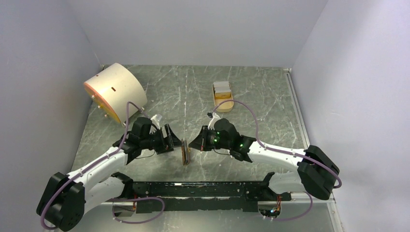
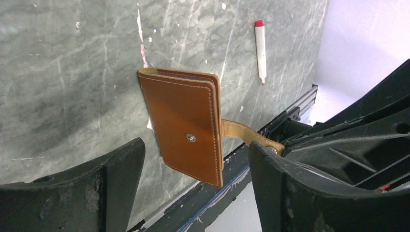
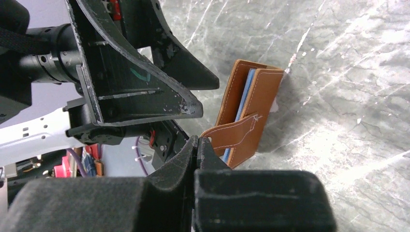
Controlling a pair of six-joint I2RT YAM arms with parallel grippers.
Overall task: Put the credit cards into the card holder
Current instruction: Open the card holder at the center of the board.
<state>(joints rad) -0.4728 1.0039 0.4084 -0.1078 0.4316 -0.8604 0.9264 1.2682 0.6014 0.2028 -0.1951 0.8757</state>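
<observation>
Brown wallet (image 2: 186, 130) is stood on its edge on the counter (image 1: 193, 92), between the two arms.
Its strap (image 3: 232, 133) is pinched by the tightly shut right jaws. The left jaws are spread wide just beside it, not touching. White cards (image 1: 222, 88) are kept in a tray (image 1: 225, 107) farther back.

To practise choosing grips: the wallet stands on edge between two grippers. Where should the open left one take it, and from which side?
Probably its top edge, pinching across both covers from above on the left. The wallet stands upright, its broad face toward the left gripper, and the right gripper is shut on the tab.
</observation>
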